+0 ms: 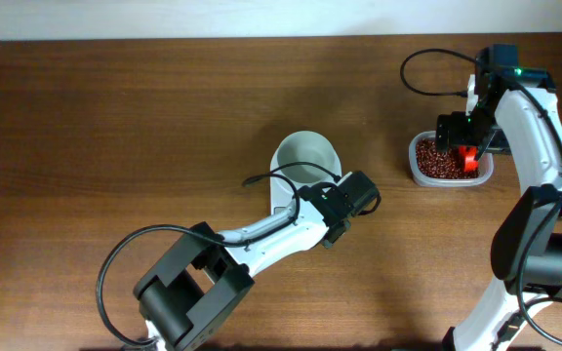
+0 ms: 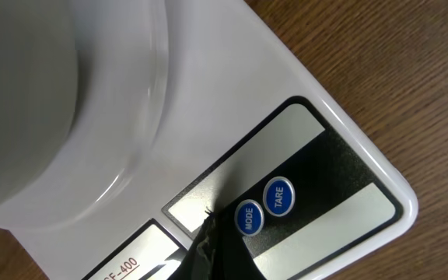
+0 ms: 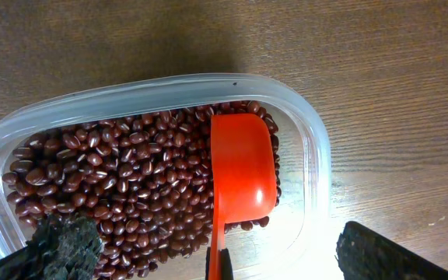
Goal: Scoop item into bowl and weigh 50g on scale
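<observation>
The white bowl (image 1: pixel 305 158) looks empty and stands on the white scale (image 2: pixel 208 101), which my left arm mostly hides in the overhead view. The bowl fills the upper left of the left wrist view (image 2: pixel 45 93). My left gripper (image 1: pixel 354 198) is shut, its dark tip (image 2: pixel 208 249) right beside the blue MODE button (image 2: pixel 248 218); a blue TARE button (image 2: pixel 279 196) sits next to it. The red-brown beans (image 3: pixel 131 187) lie in a clear plastic tub (image 3: pixel 309 148) at the right (image 1: pixel 447 166). A red scoop (image 3: pixel 243 171) lies on them. My right gripper (image 3: pixel 224 253) is open astride its handle.
The brown wooden table (image 1: pixel 115 117) runs to a pale wall edge at the back. My right arm (image 1: pixel 544 146) rises along the right edge, with a black cable looping behind the tub. My left arm (image 1: pixel 261 234) crosses from the front left.
</observation>
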Robot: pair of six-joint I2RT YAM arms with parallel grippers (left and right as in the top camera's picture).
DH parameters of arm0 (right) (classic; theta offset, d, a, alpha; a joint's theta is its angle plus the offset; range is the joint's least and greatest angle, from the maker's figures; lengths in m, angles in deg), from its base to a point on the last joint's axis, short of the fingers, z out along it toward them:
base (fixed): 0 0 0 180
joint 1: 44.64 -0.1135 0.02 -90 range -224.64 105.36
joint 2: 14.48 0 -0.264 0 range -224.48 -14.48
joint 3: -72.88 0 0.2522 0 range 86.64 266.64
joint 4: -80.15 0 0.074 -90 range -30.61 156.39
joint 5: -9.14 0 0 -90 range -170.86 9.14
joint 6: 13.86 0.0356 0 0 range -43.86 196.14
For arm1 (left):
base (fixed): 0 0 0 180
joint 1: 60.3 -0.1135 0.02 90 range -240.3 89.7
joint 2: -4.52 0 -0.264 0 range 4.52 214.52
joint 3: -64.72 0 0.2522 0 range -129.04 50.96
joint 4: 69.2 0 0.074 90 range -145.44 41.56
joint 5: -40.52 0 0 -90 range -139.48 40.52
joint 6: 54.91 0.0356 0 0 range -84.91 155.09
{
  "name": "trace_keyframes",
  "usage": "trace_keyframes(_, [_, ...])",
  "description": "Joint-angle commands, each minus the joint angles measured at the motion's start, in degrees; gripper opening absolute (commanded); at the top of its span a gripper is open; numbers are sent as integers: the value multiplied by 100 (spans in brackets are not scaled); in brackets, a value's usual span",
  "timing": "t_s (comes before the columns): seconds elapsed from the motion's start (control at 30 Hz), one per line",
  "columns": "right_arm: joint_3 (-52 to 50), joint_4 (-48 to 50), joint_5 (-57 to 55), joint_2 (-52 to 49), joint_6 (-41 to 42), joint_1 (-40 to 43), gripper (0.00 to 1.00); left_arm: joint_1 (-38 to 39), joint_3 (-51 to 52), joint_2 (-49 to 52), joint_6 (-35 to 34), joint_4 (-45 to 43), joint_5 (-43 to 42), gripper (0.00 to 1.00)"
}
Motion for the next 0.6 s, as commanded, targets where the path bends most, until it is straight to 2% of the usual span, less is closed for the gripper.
trace_keyframes(0.0, [-44, 0, -68, -63, 0, -20, 99, -79, -109, 149, 63, 48, -197, 0])
trace_keyframes(0.57, [-44, 2, -68, -63, 0, -20, 99, -199, -111, 256, -85, 151, -286, 0])
